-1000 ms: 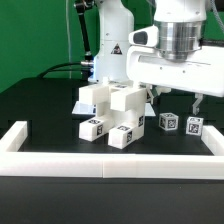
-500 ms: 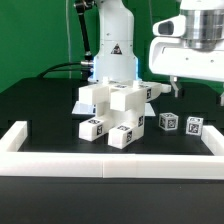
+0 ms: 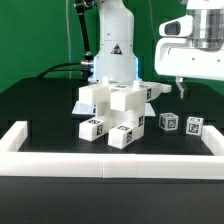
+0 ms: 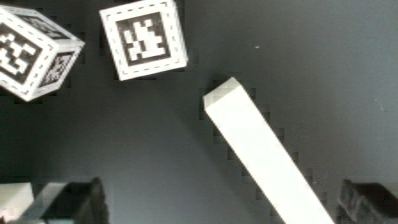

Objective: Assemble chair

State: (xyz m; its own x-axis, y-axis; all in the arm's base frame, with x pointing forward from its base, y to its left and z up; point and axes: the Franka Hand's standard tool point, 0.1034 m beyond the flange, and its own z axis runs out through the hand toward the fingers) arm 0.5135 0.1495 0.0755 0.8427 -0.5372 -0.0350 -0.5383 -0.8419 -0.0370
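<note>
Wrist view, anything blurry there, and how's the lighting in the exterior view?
Wrist view: the tagged cubes read clearly; the fingertips at the edge are dark and soft. Exterior view: even light, white chair parts nearly washed out against the black table.

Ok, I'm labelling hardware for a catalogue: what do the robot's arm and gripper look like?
The arm is glossy white with rounded casings, a black triangle mark on its base column and black cables running beside it. The gripper is a white boxy block under a grey metal ring, with dark-tipped fingers.
</note>
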